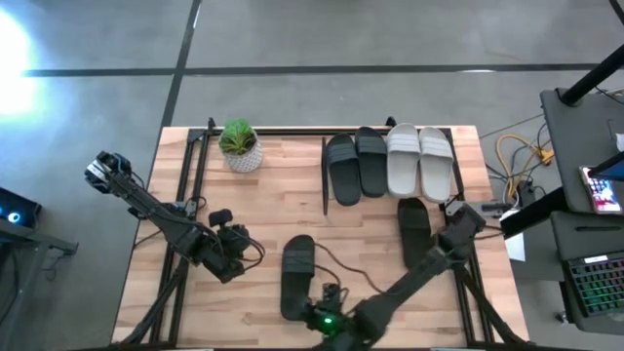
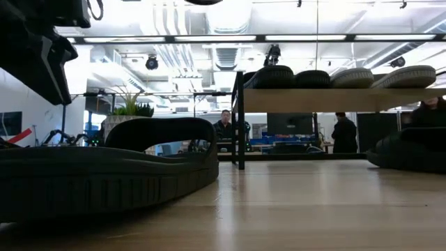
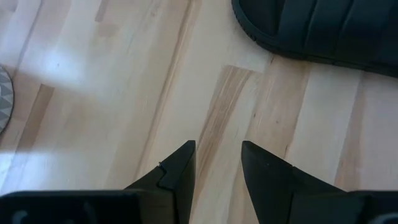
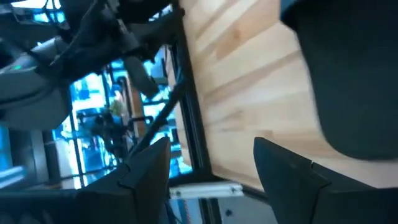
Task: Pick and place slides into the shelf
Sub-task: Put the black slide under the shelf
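Observation:
The shelf (image 2: 334, 100) stands at the table's far right, and in the high view its black frame (image 1: 326, 180) shows. A black pair (image 1: 355, 166) and a light grey pair (image 1: 420, 161) of slides rest sole-down on its top board. Two more black slides lie flat on the table, one near the middle (image 1: 297, 276) and one under the right arm (image 1: 414, 230). My left gripper (image 1: 242, 255) (image 3: 217, 158) is open over bare wood, left of the middle slide (image 3: 323, 28). My right gripper (image 1: 330, 294) (image 4: 211, 155) is open at the near edge, beside that slide (image 4: 354, 74).
A small potted plant (image 1: 239, 146) stands at the far edge, left of the shelf. Bare wood lies between the plant and the middle slide. In the low view the middle slide (image 2: 104, 167) fills the foreground, and people stand in the room behind.

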You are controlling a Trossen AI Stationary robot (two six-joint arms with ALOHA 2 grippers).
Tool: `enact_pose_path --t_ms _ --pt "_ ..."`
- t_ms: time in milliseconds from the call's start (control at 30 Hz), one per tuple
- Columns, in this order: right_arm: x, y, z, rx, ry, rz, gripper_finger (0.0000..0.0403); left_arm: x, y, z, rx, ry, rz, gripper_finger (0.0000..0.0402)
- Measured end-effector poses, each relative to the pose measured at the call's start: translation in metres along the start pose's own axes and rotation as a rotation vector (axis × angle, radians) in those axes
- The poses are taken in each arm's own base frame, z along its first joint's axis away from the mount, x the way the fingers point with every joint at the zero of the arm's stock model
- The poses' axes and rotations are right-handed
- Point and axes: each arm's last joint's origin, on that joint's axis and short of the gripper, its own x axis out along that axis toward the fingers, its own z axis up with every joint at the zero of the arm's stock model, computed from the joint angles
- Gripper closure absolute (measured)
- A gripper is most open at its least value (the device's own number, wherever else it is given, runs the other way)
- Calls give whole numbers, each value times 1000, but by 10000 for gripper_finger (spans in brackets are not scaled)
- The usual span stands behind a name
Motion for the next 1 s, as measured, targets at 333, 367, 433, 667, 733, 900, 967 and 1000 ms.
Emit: enact_pose_path --t_ms 333,367,433,667,733,900,967,1000 --pt "58 -13 -10 -27 -78 -55 196 -14 0 -6 -7 -25 -58 286" --pt "64 -16 -7 -42 -96 -67 200 -15 0 -6 -8 -29 -65 286" --pt "76 -23 0 -66 -131 -91 209 -17 0 -8 -20 -31 -75 286" --pt "91 -27 9 -82 -141 -142 227 -20 -4 -12 3 -27 -98 286" --pt "89 -30 14 -131 -175 -171 228 -21 -5 -13 10 -27 -101 286" --pt "77 -18 25 -209 -194 -256 228 -22 -7 -16 23 -20 -114 286" --pt "68 -15 27 -244 -208 -281 228 -23 -8 -17 26 -2 -129 286" --pt "63 -14 28 -259 -220 -285 228 -23 -8 -17 28 6 -138 286"
